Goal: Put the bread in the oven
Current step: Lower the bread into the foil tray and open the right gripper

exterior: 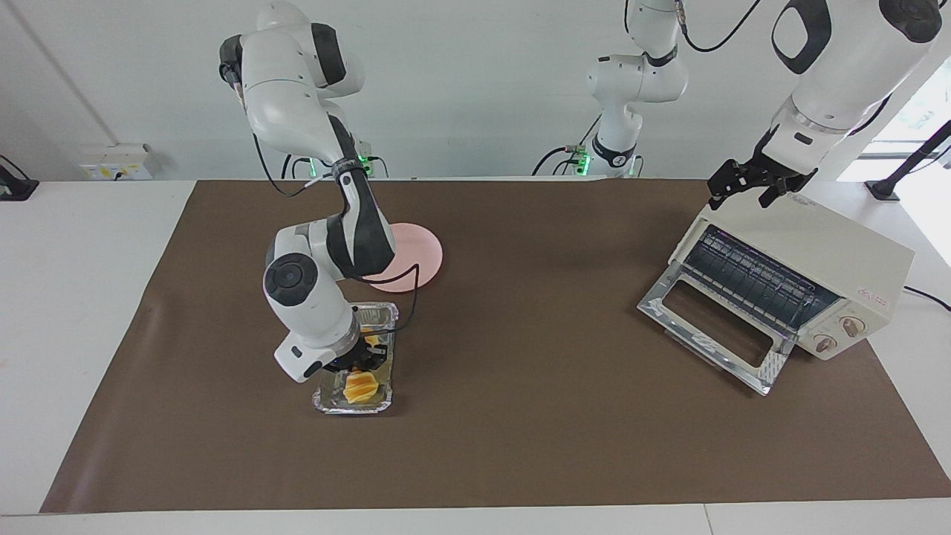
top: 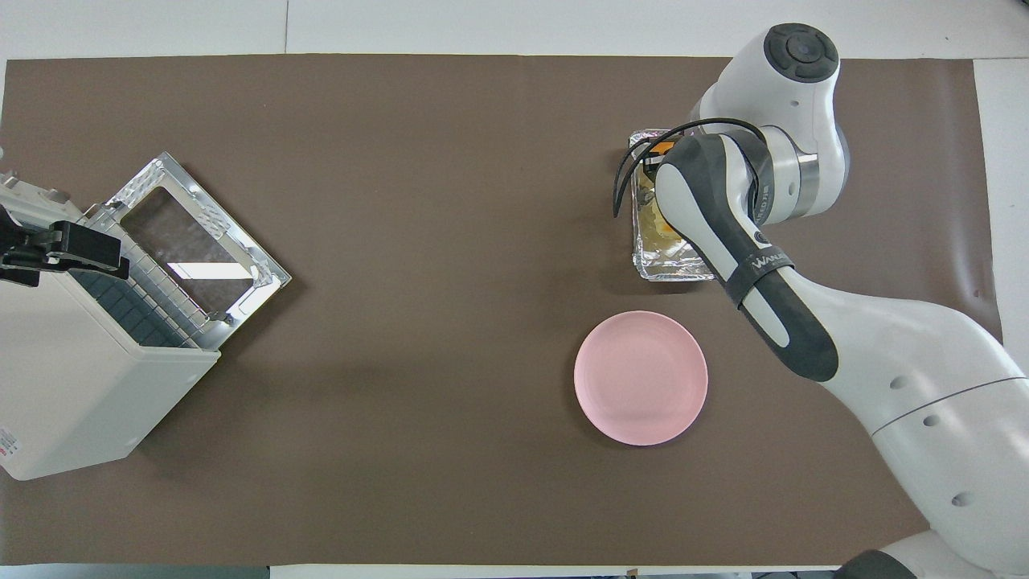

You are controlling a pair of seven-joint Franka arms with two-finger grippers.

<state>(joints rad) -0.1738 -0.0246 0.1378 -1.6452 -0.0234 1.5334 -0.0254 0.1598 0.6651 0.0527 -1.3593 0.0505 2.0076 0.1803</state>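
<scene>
Bread (exterior: 359, 387): small golden-orange loaf w/ crosswise ridges, lying in a crinkled silver foil tray (exterior: 387, 318) on the brown mat (exterior: 520, 416), toward the right arm's end of the table. Both ends of the loaf show in the facing view; the rest is under the gripper. In the overhead view the arm covers nearly all of it, just an orange sliver at the tray's edge.

Right gripper (exterior: 362, 355) is down in the tray, on the loaf's middle. Black fingers sit at the bread, but whether they're clamped or just around it can't be told from here.

Pink plate (top: 641, 377): round, smooth, matte, flat on the mat just beside the tray, nearer to the robots.

Oven (exterior: 810, 253): cream-white boxy shell, set at an angle at the left arm's end. Glass drop-down door (exterior: 713, 325) is folded down flat w/ a shiny metal frame; wire rack (exterior: 758, 279) visible inside, two round knobs and a red label on the front panel.

Left gripper (exterior: 750, 183) hangs over the oven's top, near its edge; arm waiting. Fingers open.
</scene>
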